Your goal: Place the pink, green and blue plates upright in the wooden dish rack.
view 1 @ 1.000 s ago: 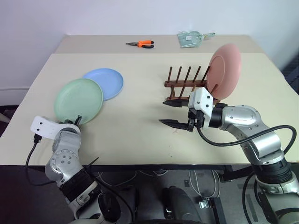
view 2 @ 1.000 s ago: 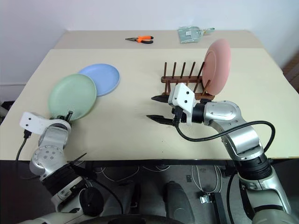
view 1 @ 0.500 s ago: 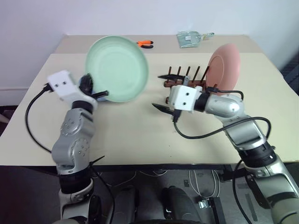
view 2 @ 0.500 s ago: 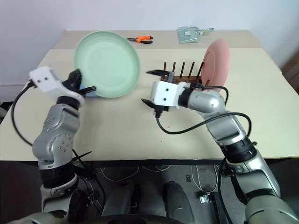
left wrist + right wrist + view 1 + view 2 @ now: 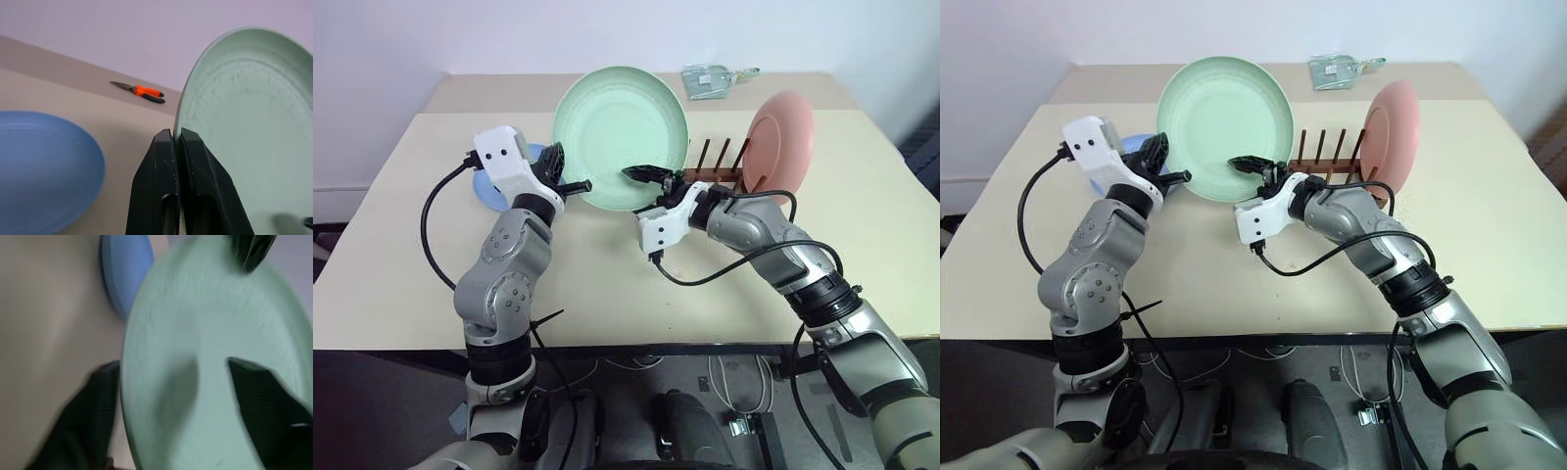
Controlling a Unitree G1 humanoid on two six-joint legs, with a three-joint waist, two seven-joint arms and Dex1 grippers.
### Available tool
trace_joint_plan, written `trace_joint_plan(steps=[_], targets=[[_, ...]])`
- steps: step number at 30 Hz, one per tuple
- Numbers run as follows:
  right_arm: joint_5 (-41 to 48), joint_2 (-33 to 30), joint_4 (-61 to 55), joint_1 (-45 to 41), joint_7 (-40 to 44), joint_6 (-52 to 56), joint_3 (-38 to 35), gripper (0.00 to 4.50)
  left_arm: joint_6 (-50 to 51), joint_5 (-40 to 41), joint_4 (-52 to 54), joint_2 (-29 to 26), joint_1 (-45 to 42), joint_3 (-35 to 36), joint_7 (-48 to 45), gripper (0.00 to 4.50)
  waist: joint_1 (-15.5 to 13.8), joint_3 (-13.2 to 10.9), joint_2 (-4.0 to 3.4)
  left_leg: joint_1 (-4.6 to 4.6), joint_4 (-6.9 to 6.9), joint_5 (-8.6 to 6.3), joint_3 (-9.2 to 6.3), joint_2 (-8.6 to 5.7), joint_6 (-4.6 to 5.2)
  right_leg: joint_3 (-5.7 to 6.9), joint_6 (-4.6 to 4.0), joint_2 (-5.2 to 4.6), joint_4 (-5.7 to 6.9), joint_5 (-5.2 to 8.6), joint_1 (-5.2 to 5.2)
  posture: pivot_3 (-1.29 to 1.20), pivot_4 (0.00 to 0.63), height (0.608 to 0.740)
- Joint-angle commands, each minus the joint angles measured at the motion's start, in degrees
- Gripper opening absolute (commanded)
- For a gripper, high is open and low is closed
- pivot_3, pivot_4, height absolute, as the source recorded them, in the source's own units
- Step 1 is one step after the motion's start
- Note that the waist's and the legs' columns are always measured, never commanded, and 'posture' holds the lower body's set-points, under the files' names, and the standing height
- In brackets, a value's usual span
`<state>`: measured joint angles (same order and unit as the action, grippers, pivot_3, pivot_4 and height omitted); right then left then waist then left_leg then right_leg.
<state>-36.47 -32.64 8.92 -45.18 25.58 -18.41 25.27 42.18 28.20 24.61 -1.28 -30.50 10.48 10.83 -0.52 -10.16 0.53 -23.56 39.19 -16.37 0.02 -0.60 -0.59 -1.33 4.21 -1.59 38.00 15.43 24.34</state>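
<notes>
Blue plate (image 5: 486, 186) (mostly hidden)

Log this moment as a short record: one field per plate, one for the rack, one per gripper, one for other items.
green plate: held upright above the table, between the two arms
pink plate: standing upright at the rack's right end
blue plate: lying flat on the table, not yet racked
wooden dish rack: other pegs free
left gripper: shut on the green plate's rim
right gripper: a finger on each side of the green plate's edge, grip not settled
other items: orange-handled pliers and a clear packet at the far side
</notes>
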Motion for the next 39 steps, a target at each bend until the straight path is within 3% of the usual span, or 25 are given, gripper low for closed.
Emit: trace_joint_plan(steps=[1, 4, 6, 9, 11, 12, 14, 17, 20, 25, 32, 39], targets=[[-2.1, -0.1, -0.5, -1.4, -2.7, -0.9, -1.7, 1.18, -0.1, 0.9, 2.2, -0.1, -0.6, 1.1, -0.2, 0.0, 0.0, 0.0, 0.0, 0.0, 0.0, 0.0, 0.0, 0.0, 0.0, 0.0, 0.0, 0.0, 0.0, 0.0, 0.0, 0.0, 0.15, 0.74], [-3.1, -0.4, -0.5, -1.1, -3.5, -1.5, -1.9, 0.02, 0.3, 1.5, 2.2, 0.0, -0.8, 1.4, -0.7, 0.0, 0.1, 0.0, 0.0, 0.0, 0.0, 0.0, 0.0, 0.0, -0.01, 0.0, 0.0, 0.02, 0.0, 0.0, 0.0, 0.0, 0.15, 0.74], [-3.4, -0.6, -0.5, -0.9, -3.8, -1.9, -2.2, 0.02, 0.2, 2.9, 2.2, 0.9, -1.0, 1.9, -1.2, 0.0, 0.1, 0.0, 0.0, 0.0, 0.0, 0.01, 0.0, 0.0, -0.01, 0.0, 0.0, 0.02, 0.0, 0.0, 0.0, 0.0, 0.15, 0.74], [-3.0, -0.8, -1.1, -0.4, -4.0, -2.1, -3.1, 0.0, -3.7, 7.1, 0.2, 4.2, -4.7, 9.5, 3.6, 1.04, -0.2, 0.0, 0.04, 0.0, 0.01, 0.01, 0.0, 0.0, -0.01, 0.0, 0.0, 0.01, 0.0, 0.0, 0.0, 0.0, 0.15, 0.74], [-1.9, -1.0, -2.0, 0.0, -4.0, -2.1, -4.2, 0.0, -8.9, 5.8, -1.9, 2.7, -7.8, 14.5, 6.1, 1.99, -0.1, 0.0, 0.07, -0.01, 0.04, 0.01, 0.0, 0.0, -0.01, 0.01, 0.0, 0.01, 0.01, 0.0, -0.01, 0.0, 0.15, 0.74], [-0.2, -0.8, -2.8, 0.4, -3.9, -1.8, -5.5, 0.0, -11.2, 4.4, -3.3, 0.8, -9.1, 16.5, 6.8, 2.09, 0.0, 0.0, 0.07, -0.01, 0.03, 0.01, 0.0, 0.0, -0.01, 0.0, 0.0, 0.02, 0.01, 0.0, 0.0, 0.0, 0.15, 0.74], [3.8, -0.3, -4.4, 0.9, -3.0, -1.2, -8.1, 0.0, -13.8, 2.3, -6.0, -2.8, -10.3, 18.2, 7.2, 2.09, 0.5, 0.0, 0.07, 0.02, -0.03, 0.01, 0.0, 0.02, -0.02, -0.01, 0.0, 0.08, 0.01, 0.0, 0.0, 0.0, 0.15, 0.74], [18.5, 2.5, -9.4, 2.5, 2.4, 6.5, -15.0, 0.0, -13.3, -2.1, -9.8, -11.2, -7.8, 14.2, 1.0, 2.09, 1.0, 0.0, 0.06, 0.04, -0.08, 0.02, 0.01, 0.03, -0.04, -0.01, 0.0, 0.11, 0.02, 0.0, 0.0, 0.0, 0.15, 0.74], [40.2, 6.6, -17.6, 3.6, 8.4, 27.6, -24.5, 0.0, -11.8, -6.2, -10.5, -18.9, -2.3, 3.4, -10.4, 2.09, 1.0, 0.0, 0.07, 0.04, -0.05, 0.02, 0.0, 0.02, -0.03, 0.02, 0.0, 0.07, 0.04, 0.0, -0.03, 0.0, 0.15, 0.74], [67.4, 8.3, -21.8, -0.6, 4.8, 57.7, -41.5, 0.0, -12.8, -2.9, -5.9, -21.6, 5.9, -7.2, -27.2, 2.09, 0.2, 0.0, 0.06, 0.04, -0.03, -0.14, -0.05, 0.02, 0.25, 0.06, -0.01, -0.12, -0.01, -0.01, -0.12, 0.0, 0.15, 0.74], [75.3, 8.0, -20.9, -1.6, -2.2, 69.4, -46.6, 0.0, -12.0, 1.4, -1.6, -22.1, 11.2, -12.3, -39.6, 2.09, 1.3, 0.0, -0.06, 0.04, -0.27, -0.14, -0.05, 0.06, 0.24, 0.05, -0.17, -0.14, 0.03, 0.06, 0.07, 0.0, 0.15, 0.74], [77.2, 7.6, -16.6, -2.8, -7.3, 73.6, -48.0, 0.0, -10.4, 1.3, 0.8, -23.4, 13.1, -14.0, -42.8, 2.09, 1.3, 0.0, -0.13, 0.03, -0.24, -0.13, -0.02, 0.06, 0.26, 0.03, -0.16, -0.09, 0.05, 0.06, 0.07, 0.0, 0.15, 0.74]])
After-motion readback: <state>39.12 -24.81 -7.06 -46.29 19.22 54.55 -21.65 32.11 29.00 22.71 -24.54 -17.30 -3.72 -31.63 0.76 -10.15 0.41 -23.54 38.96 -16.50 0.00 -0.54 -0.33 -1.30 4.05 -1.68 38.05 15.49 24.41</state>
